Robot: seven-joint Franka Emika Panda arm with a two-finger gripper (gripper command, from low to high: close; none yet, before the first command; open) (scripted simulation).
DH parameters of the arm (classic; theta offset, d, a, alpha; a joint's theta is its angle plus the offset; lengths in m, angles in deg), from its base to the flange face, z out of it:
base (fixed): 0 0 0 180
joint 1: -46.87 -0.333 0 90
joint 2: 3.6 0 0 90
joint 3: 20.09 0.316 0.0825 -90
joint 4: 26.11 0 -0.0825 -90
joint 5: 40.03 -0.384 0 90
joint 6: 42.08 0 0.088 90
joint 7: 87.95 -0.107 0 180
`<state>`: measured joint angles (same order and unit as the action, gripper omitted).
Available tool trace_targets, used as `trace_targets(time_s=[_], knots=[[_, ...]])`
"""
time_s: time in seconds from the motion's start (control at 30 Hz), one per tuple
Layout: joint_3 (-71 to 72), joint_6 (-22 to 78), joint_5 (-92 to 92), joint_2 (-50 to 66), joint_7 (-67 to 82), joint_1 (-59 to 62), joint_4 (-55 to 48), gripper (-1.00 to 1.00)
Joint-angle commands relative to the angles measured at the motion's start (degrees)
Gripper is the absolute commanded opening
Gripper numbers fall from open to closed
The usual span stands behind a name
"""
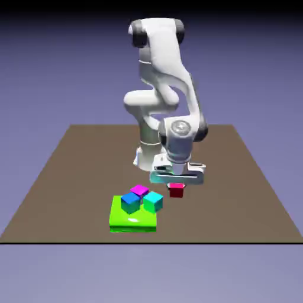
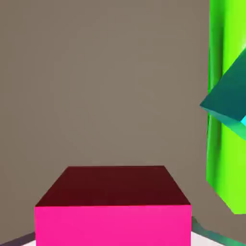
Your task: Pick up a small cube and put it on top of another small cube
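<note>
Blue-purple room lay behind the brown surface. The green block sat near the other small cubes. The hand seemed to hug the red cube under it. Best was to lift straight, go high, and set it down flat and slow.

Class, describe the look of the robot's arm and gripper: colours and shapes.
The arm is glossy white with smooth, rounded segments and dark grey-black joint caps. Its gripper has a wide, flat white body, tinted greenish along one side.
</note>
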<state>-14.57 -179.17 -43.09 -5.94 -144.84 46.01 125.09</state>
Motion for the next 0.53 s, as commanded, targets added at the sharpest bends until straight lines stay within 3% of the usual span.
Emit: trace_targets(time_s=[0.0,0.2,0.4,0.43,0.5], knots=[[-0.79,1.07,0.11,-2.08,0.25,1.44,0.25,-1.00],[-3.49,3.18,0.68,-10.56,0.43,10.41,0.99,-1.00],[-3.33,-9.60,0.49,-0.74,0.54,10.26,3.94,-1.00],[-3.33,-9.60,0.49,-0.74,0.54,10.26,3.94,1.00],[-3.36,-7.11,0.53,-2.65,0.52,10.29,3.37,1.00]])
